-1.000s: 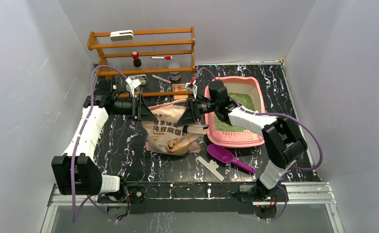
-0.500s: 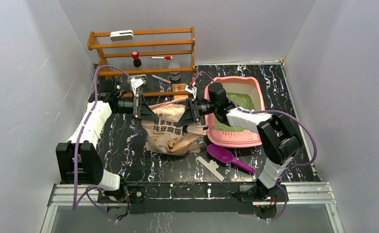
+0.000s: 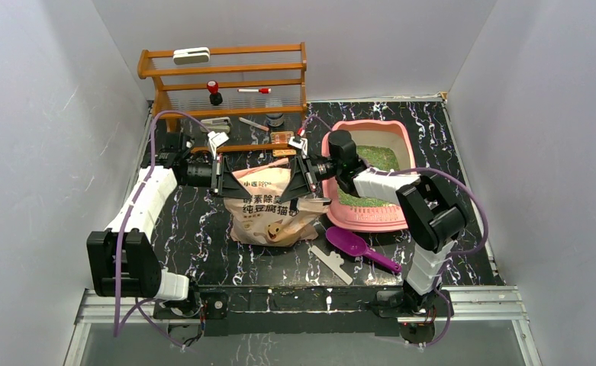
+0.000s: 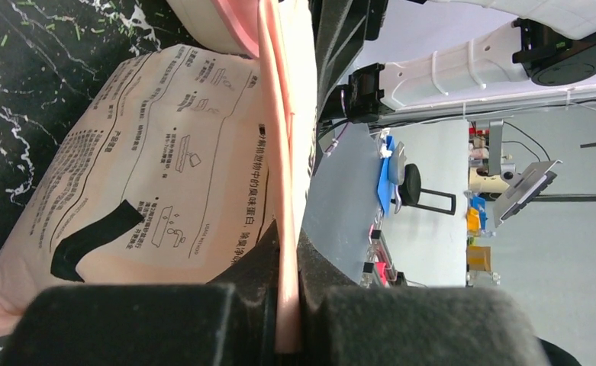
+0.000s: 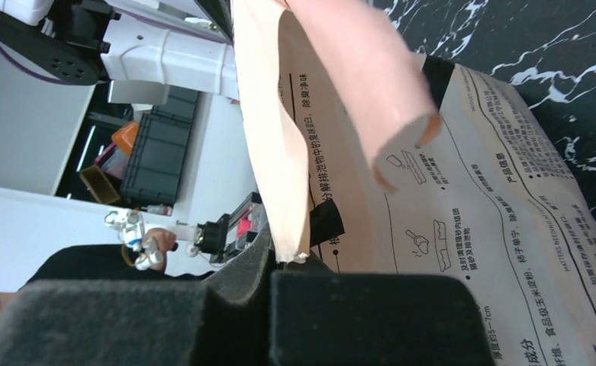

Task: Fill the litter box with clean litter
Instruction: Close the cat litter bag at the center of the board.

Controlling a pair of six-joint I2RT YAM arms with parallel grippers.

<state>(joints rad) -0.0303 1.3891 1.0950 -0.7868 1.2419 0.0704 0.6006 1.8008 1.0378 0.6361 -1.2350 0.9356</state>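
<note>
Litter box (image 3: 371, 222) with clean litter (image 3: 382, 158) sits right of the bag (image 3: 268, 210); left jaws and right jaws pinch its top

Pink litter box (image 3: 369, 223), green litter (image 3: 383, 157), beige bag (image 3: 268, 204)

Left arm (image 3: 146, 200) and right arm (image 3: 378, 183) stretched inward facing each other, wrists horizontal, both jaws pinched shut

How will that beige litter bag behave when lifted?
The bag will probably flop and sag: its top is thin, creased film folded flat. The bulging lower half suggests weight, so it may swing or slip from a pinch.
</note>
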